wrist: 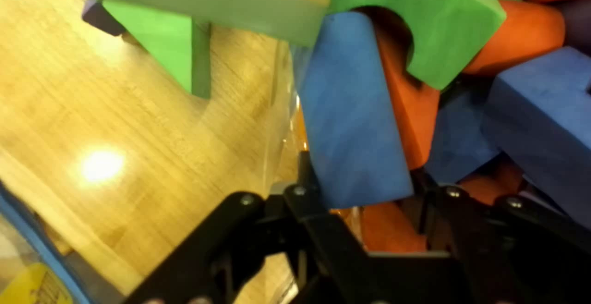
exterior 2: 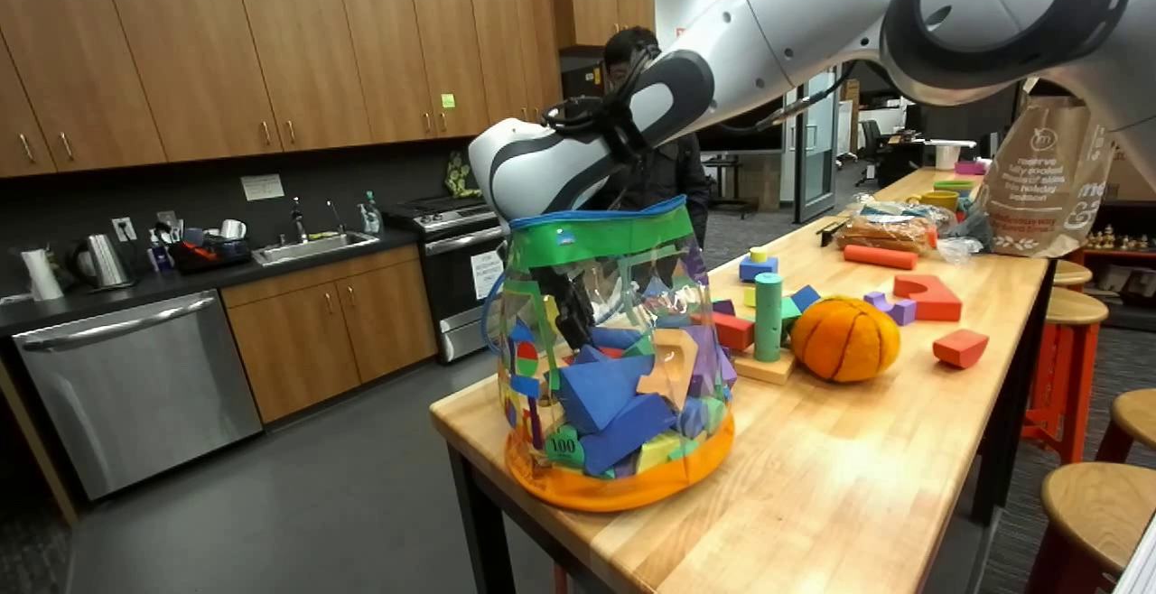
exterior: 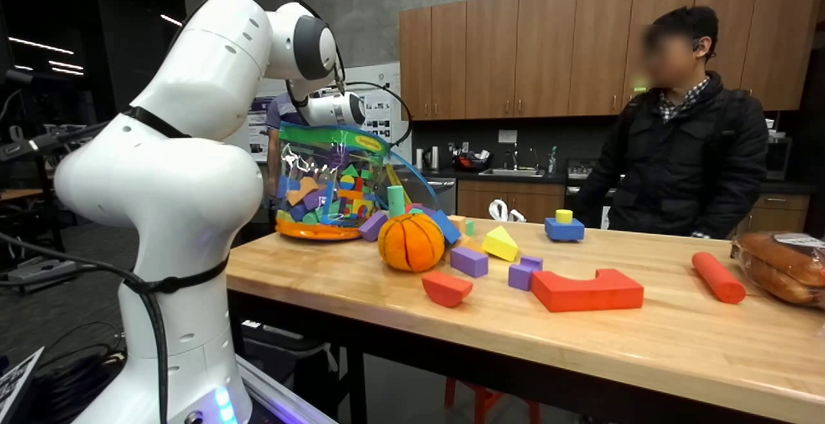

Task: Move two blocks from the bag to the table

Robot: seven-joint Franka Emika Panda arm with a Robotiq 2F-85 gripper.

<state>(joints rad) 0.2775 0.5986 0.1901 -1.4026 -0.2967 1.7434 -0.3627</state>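
The clear bag with its green rim stands upright and open on the left end of the wooden table; its rim and the table also show in an exterior view. Multicoloured blocks fill its lower part. The arm reaches down through the top, and my dark gripper is inside the bag, just above the blocks. In the wrist view my gripper has a long blue block between its fingers, with both fingers against its sides. Its far end lies near a green arch block. The fingertips are partly hidden.
An orange ball and a teal cylinder stand beside the bag. Loose blocks lie farther along, including a red arch and a red cylinder. Bagged bread and a person are beyond.
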